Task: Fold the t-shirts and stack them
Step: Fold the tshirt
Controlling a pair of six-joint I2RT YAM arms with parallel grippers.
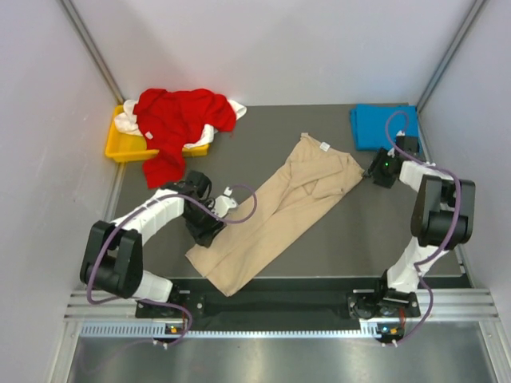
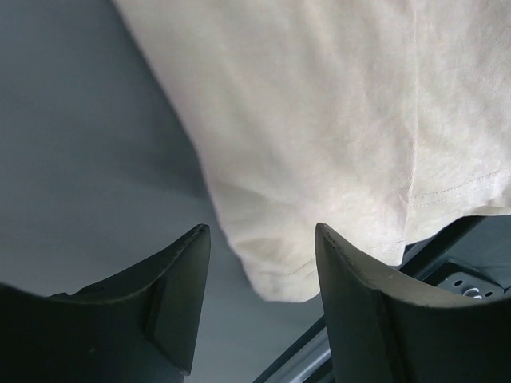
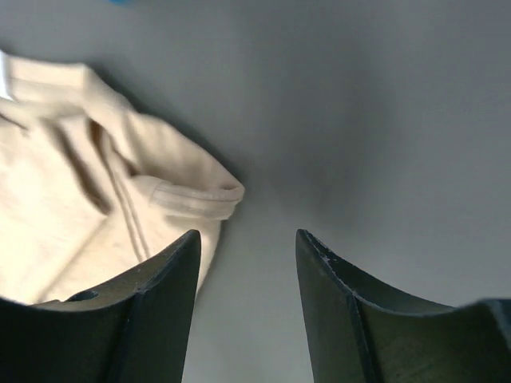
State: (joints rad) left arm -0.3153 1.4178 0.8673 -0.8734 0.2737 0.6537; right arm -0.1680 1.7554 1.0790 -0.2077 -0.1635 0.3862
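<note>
Grey tabletop [image 1: 343, 239], pale walls on three sides. The beige shirt [image 1: 279, 211] lies folded lengthwise into a long strip across the middle of it, slanting from the collar at the far right down to the hem at the near left, close to my left arm's base. The blue shirt [image 1: 379, 126] sits folded in the far right corner. The red shirt [image 1: 180, 120] is heaped over the yellow tray [image 1: 118, 148] at the far left, spilling onto the tabletop, with the white shirt [image 1: 128, 122] bunched beneath it.

My left end effector [image 2: 259, 231] hangs above the near-left hem corner of the beige shirt. Its fingers stand wide apart and grip nothing; the rounded corner of cloth shows in the gap between them. I cannot tell whether the tips touch the cloth.

My right end effector [image 3: 247, 235] is at the far right side of the beige shirt, next to the folded corner by the collar. Its fingers are also wide apart and empty. The gap between them shows bare tabletop, and the folded corner reaches into it just beside one finger.
</note>
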